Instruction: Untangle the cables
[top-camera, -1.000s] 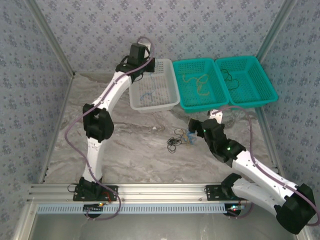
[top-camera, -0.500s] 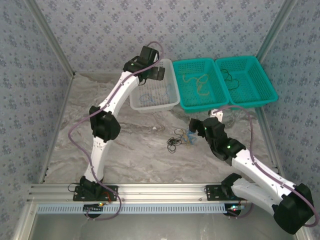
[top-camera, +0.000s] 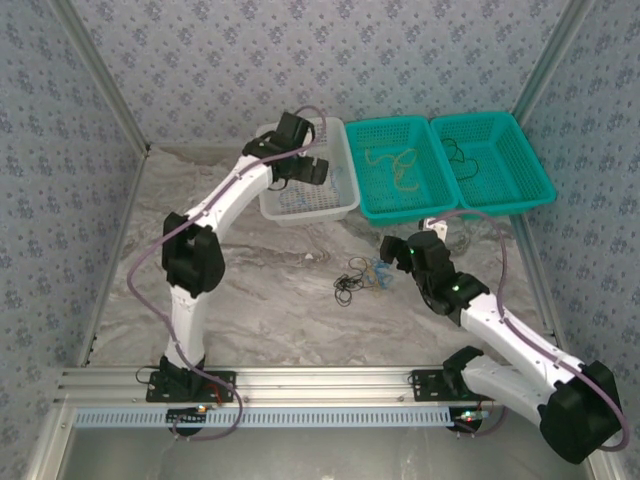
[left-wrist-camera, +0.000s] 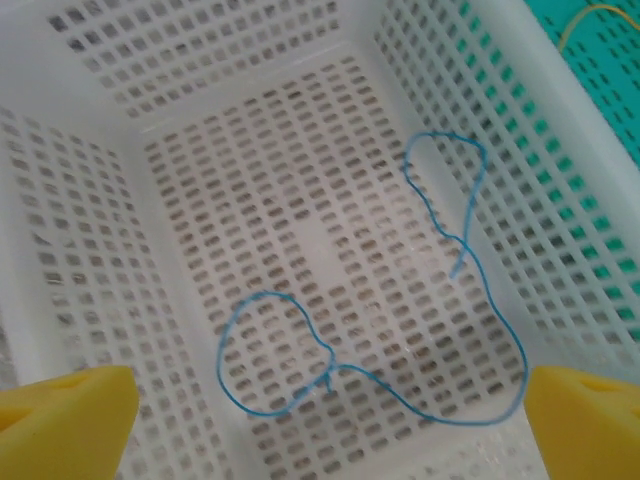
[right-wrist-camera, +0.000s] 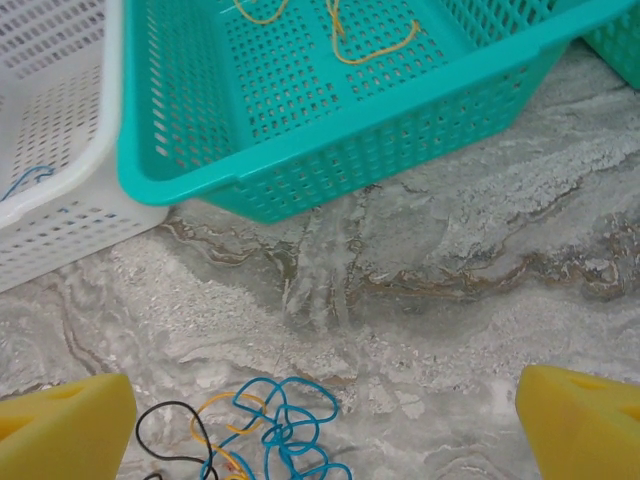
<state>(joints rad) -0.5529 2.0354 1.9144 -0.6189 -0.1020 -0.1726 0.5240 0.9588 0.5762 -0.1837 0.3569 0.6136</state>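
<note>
The left pincer (left-wrist-camera: 328, 420) was held apart above a blue cable (left-wrist-camera: 330, 367) in the white basket (left-wrist-camera: 60, 200), the right pincer (right-wrist-camera: 325, 420) apart over tangled cables (right-wrist-camera: 280, 430) on the table (right-wrist-camera: 450, 300).

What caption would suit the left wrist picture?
Open left gripper above a white basket holding one loose blue cable.

Blue-grey wall panels printed with small flowers (top-camera: 330, 60) are enclosing the scene at 9, 12 and 3 o'clock, with silver metal posts (top-camera: 105, 80) running up the corners at 11 and 1 o'clock. A grey-white marbled tabletop (top-camera: 270, 300) is lying under even light, a ribbed aluminium rail (top-camera: 320, 380) bordering it at 6 o'clock.
</note>
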